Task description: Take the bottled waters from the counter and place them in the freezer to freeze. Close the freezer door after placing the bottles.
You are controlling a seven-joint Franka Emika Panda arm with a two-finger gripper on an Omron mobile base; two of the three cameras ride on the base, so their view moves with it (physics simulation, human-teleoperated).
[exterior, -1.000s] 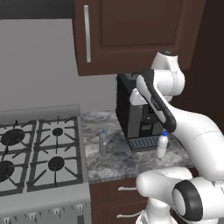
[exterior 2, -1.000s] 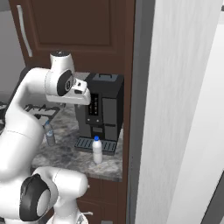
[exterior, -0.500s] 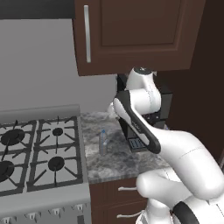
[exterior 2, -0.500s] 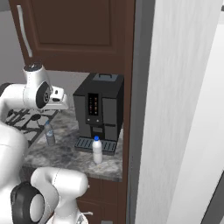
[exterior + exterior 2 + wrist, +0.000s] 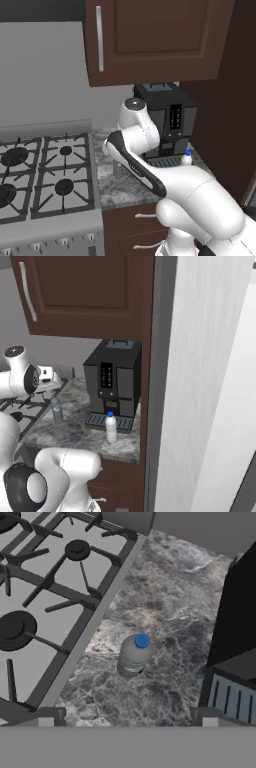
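In the hand view the clear greyish bottled water [image 5: 134, 655] with its blue cap stands upright on the speckled counter [image 5: 165, 602], beside the stove edge. My gripper [image 5: 127, 719] hangs above it, open and empty, with its fingertips [image 5: 46, 717] wide apart. From the right base view this bottle [image 5: 56, 408] stands below my hand [image 5: 46, 374]. The milky white bottled water [image 5: 111, 427] stands in front of the coffee machine, and its cap [image 5: 187, 154] peeks past my arm. A light-grey fridge panel [image 5: 200, 381] rises at the right. The freezer's inside is out of view.
A black coffee machine [image 5: 112, 383] with a drip tray stands at the counter's back right. The grey gas stove [image 5: 45, 175] with its raised grates adjoins the counter on the left. Dark brown wall cabinets [image 5: 150, 40] hang overhead. Drawers [image 5: 135, 235] sit under the counter.
My arm has swung left, away from the coffee machine, to above the clear bottle near the stove. The jaws have opened a little wider. Both bottles stand where they were.
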